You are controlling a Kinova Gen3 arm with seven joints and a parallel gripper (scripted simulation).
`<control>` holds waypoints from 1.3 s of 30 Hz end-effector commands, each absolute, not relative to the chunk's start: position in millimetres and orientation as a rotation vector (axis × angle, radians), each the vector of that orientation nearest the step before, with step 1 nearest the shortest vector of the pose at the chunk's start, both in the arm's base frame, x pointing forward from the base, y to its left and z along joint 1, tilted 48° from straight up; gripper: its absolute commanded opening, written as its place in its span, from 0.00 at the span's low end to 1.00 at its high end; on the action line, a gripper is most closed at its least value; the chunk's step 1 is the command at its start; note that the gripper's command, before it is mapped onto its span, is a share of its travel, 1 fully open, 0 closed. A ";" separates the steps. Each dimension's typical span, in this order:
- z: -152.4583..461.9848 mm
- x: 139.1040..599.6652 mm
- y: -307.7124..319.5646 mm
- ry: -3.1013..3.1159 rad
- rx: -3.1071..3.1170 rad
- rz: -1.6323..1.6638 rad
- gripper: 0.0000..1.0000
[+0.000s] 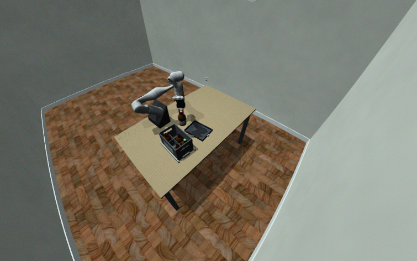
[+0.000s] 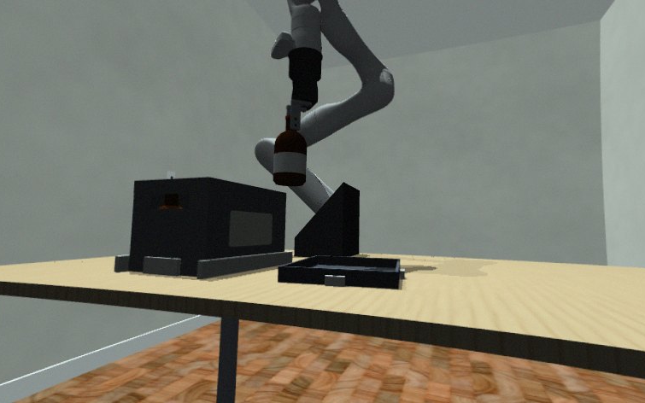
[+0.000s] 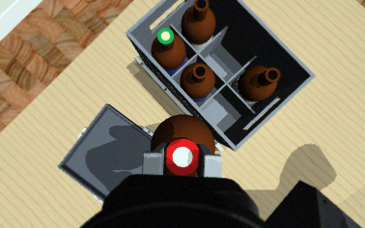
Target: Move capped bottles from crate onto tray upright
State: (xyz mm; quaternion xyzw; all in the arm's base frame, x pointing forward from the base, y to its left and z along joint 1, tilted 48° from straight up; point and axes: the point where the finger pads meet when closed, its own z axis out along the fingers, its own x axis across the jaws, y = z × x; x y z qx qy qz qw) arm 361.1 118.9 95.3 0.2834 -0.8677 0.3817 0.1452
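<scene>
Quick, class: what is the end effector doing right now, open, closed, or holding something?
End effector: closed on the neck of the red-capped bottle, holding it upright in the air between the crate and the tray.
</scene>
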 end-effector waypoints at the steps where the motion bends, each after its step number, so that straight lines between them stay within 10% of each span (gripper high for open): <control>1: 87.6 359.8 128.0 -2.501 0.824 1.093 0.00; 39: 47.1 362.3 164.3 -2.501 0.825 1.092 0.00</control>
